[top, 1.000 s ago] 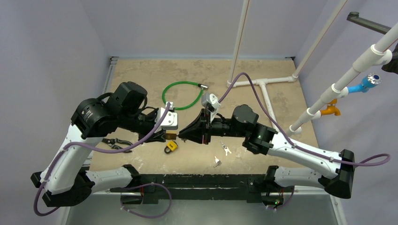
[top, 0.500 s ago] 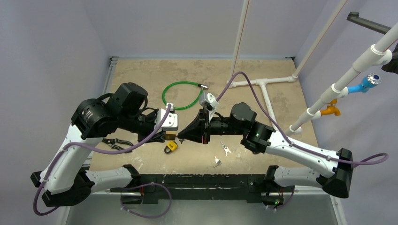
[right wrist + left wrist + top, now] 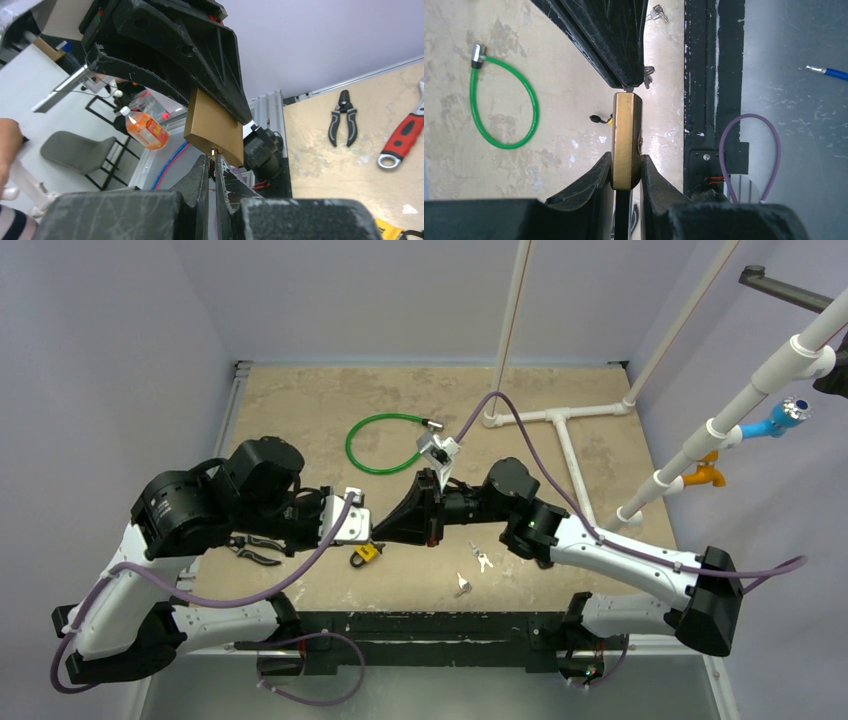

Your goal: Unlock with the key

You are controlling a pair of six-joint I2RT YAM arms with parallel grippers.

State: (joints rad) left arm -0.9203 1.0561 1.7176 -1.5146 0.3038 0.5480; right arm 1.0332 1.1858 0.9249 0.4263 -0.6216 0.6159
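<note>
We hold the brass padlock (image 3: pixel 626 130) clamped in our left hand (image 3: pixel 626 176), above the surface (image 3: pixel 564 75). Our right hand (image 3: pixel 212 167) is pinched together on the key (image 3: pixel 214 151), whose blade is in the padlock's keyhole.

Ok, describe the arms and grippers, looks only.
The left arm and right arm match: white link shells, bulky black joint housings, a purple cable trailing along each. The left gripper and right gripper have scuffed matte black fingers, wedge-shaped and tapering to narrow tips. A white camera block sits behind each.
</note>
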